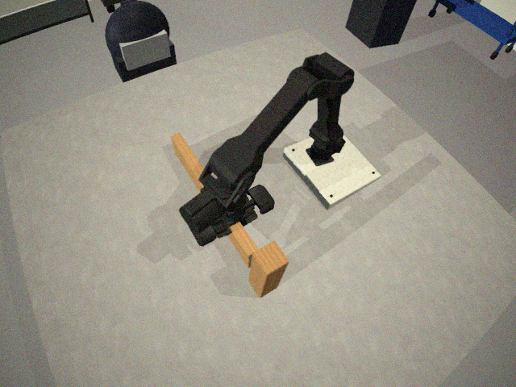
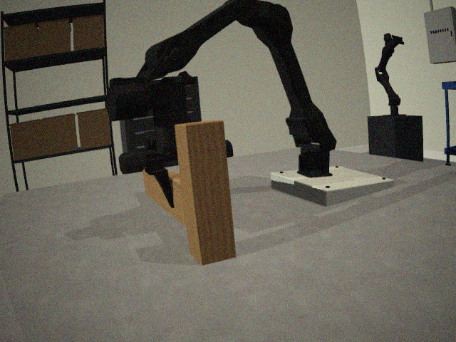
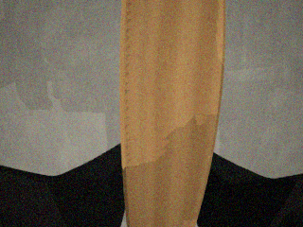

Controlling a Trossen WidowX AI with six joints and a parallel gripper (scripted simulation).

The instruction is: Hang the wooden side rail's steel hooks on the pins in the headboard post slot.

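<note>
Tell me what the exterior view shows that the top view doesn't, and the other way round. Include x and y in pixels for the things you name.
Only exterior: shelving [image 2: 55, 55] with brown boxes [image 2: 42, 136], a second, smaller arm [image 2: 385, 80] on a dark block, and a wall cabinet [image 2: 439, 35].

Only top: a dark rounded object [image 1: 135, 20] bearing a grey panel [image 1: 145, 51].

Both: the tool [image 1: 230, 226] [image 2: 167, 199] shut on the wooden rail [image 1: 186, 158] [image 2: 158, 189], the upright post [image 1: 268, 266] [image 2: 209, 191], and the pale base plate [image 1: 346, 179] [image 2: 353, 180]. Neither shows the hooks or pins.

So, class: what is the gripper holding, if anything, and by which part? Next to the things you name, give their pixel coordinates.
The gripper [image 1: 233, 220] [image 2: 162, 191] [image 3: 158, 144] holds the wooden side rail [image 1: 187, 160] [image 2: 158, 191] [image 3: 170, 85] by its long sides, between its far end and the post [image 1: 268, 268] [image 2: 209, 194].
</note>
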